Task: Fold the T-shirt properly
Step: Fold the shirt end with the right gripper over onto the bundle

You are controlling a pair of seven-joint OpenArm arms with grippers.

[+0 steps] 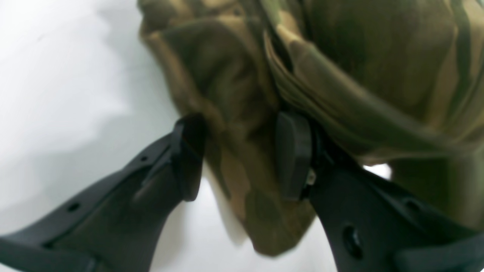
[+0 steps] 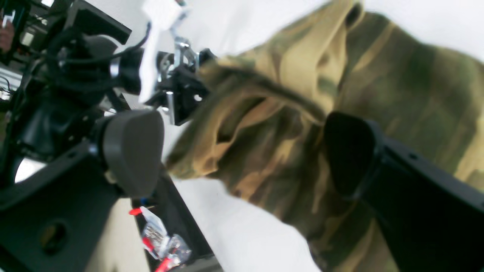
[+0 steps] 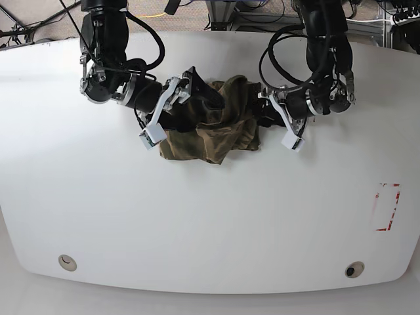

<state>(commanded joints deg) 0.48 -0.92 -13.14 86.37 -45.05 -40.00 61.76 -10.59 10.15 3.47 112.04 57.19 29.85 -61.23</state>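
The camouflage T-shirt [image 3: 213, 128] lies bunched in a heap at the far middle of the white table [image 3: 197, 216], between both arms. In the left wrist view a thick fold of the T-shirt [image 1: 242, 113] fills the gap between the black fingers of my left gripper [image 1: 241, 155], which stand partly open. My left gripper [image 3: 264, 108] sits at the heap's right edge in the base view. My right gripper [image 2: 240, 153] stands wide open around the shirt's [image 2: 287, 151] other edge, and cloth lies between its fingers without being pinched. It sits at the heap's left [image 3: 190, 105].
Both arms reach in from the table's far edge, with cables looping above them. A red-and-white marking [image 3: 387, 207] lies at the right. Two small round holes [image 3: 65, 262] sit near the front edge. The table edge and clutter [image 2: 159, 241] show in the right wrist view.
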